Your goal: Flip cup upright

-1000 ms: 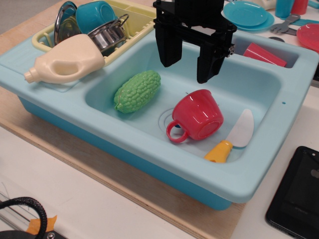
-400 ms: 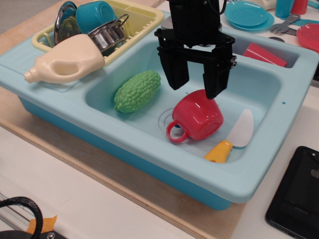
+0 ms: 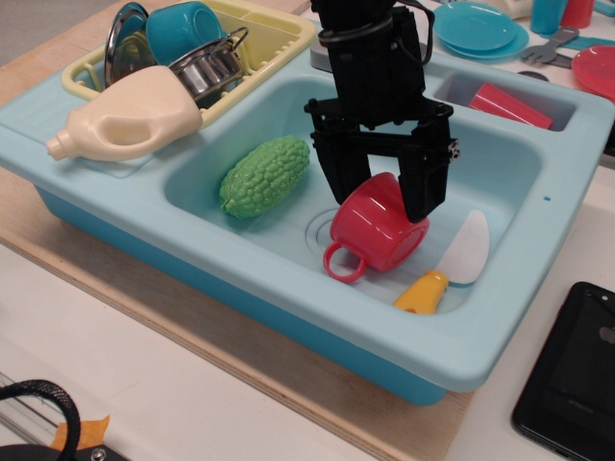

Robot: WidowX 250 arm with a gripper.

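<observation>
Now we see our gripper [image 3: 381, 197] lowered into the light blue sink [image 3: 538, 288], jaws spread either side of the red cup [image 3: 378, 230], cup tilted on the basin floor, handle toward us, between green vegetable [image 3: 264, 176] and toy knife [image 3: 447, 264].

Toy kitchen, plastic sink [image 3: 538, 288], dish rack [image 3: 279, 38]

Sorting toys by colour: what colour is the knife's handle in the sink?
Orange-yellow handle, white blade; observation.image view shows it.
</observation>
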